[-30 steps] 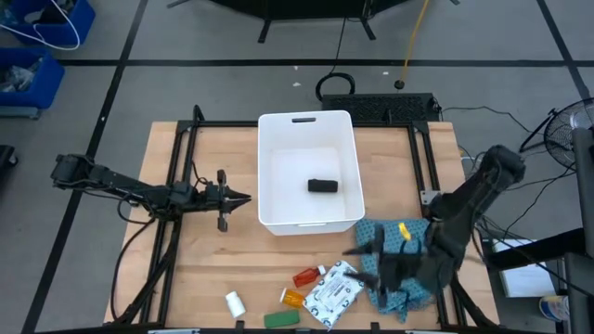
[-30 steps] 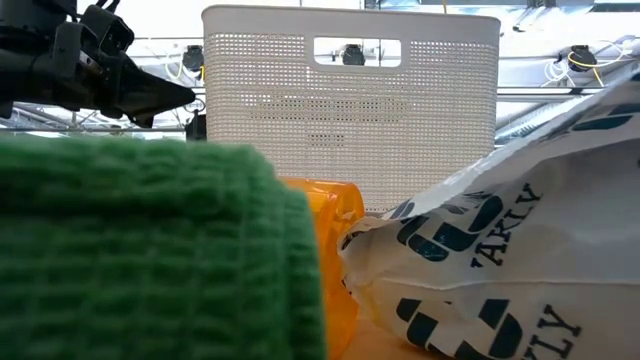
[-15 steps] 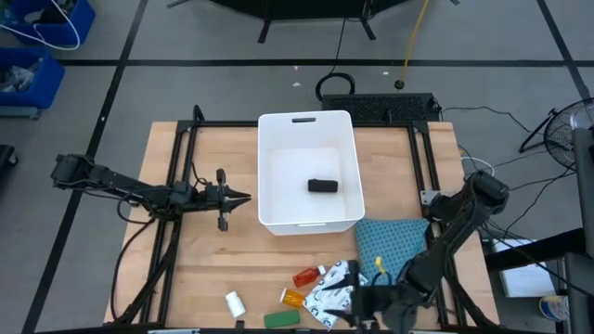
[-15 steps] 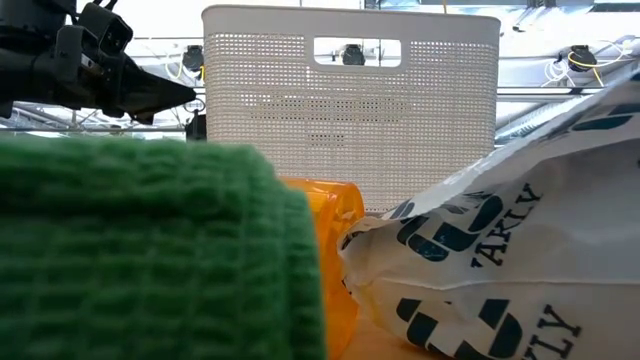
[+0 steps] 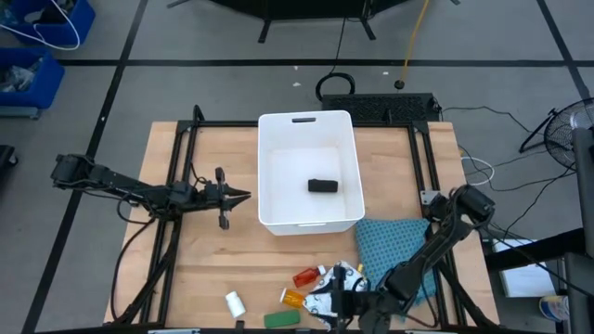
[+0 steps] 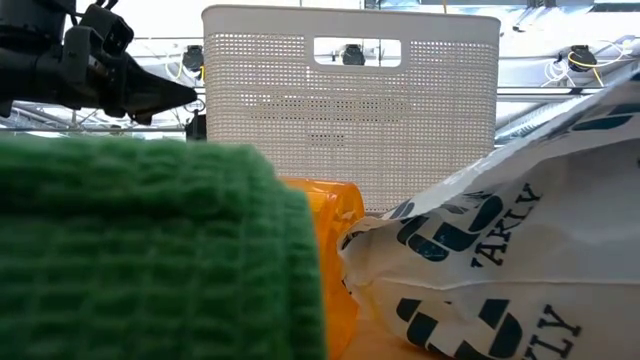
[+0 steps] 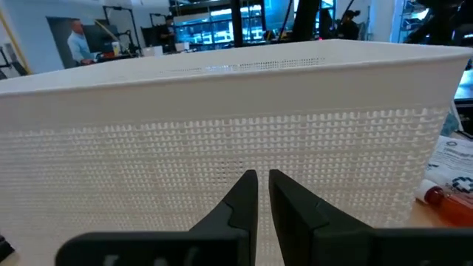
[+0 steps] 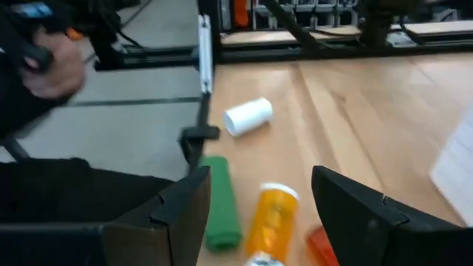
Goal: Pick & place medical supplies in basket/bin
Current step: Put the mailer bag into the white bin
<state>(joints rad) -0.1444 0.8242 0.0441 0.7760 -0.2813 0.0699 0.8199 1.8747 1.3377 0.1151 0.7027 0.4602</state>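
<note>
The white tub (image 5: 275, 148) stands mid-table with the black block (image 5: 322, 186) inside. My left gripper (image 5: 243, 196) is shut and hovers left of the tub, facing its wall (image 7: 236, 140). My right gripper (image 5: 327, 295) is open, well above the table near its near edge, over the white patterned packet (image 5: 320, 286). It points left at the orange vial (image 8: 272, 218), which lies ahead between its fingers. The green flat bar (image 8: 219, 199), the white little bottle (image 8: 248, 116) and the red bottle (image 5: 304, 276) lie on the table around it.
The teal cloth (image 5: 394, 250) lies flat right of the items, under my right arm. A person's hand (image 8: 44, 63) and dark sleeve show beyond the table's near left edge. In the low view the green bar (image 6: 150, 250) and the packet (image 6: 500, 260) fill the foreground.
My right gripper has come down from above the teal cloth and gone toward the table's left and near edge, ending well above the white packet and facing the vial. The items have stayed where they were.
</note>
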